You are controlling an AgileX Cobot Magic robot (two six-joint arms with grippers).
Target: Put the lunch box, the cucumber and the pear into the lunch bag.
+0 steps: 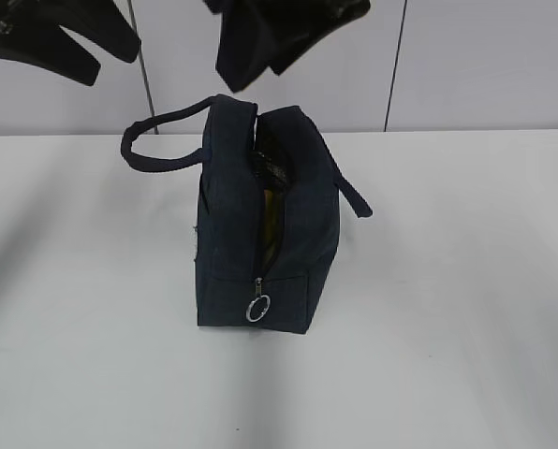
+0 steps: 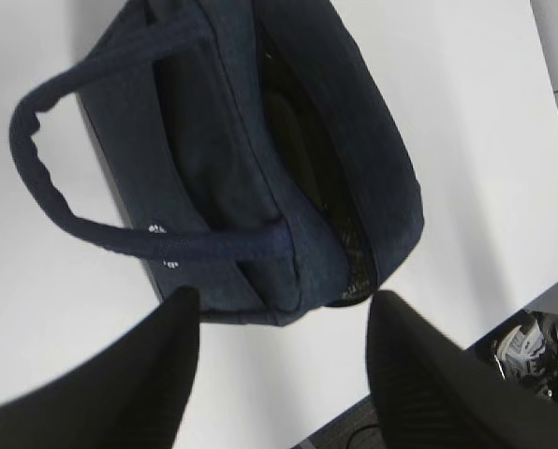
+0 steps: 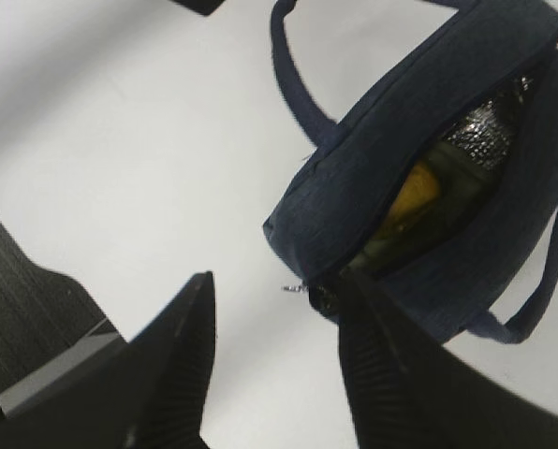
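Observation:
The dark navy lunch bag (image 1: 232,224) stands mid-table with its top zipper open and the ring pull (image 1: 258,309) at the near end. The yellow pear (image 1: 271,220) shows through the slit; in the right wrist view the pear (image 3: 416,195) lies inside the bag (image 3: 373,187) against a dull green shape and silvery lining. The cucumber and lunch box cannot be told apart inside; the left wrist view shows only a dark shape in the bag (image 2: 213,140). My left gripper (image 1: 110,64) (image 2: 281,309) and right gripper (image 1: 258,73) (image 3: 277,281) hang open and empty above the bag.
The bag's padded handles stick out to the left (image 1: 153,140) and right (image 1: 354,198). The white table (image 1: 447,281) surrounds the bag. The table's edge and dark floor show in the left wrist view (image 2: 532,346) and the right wrist view (image 3: 26,281).

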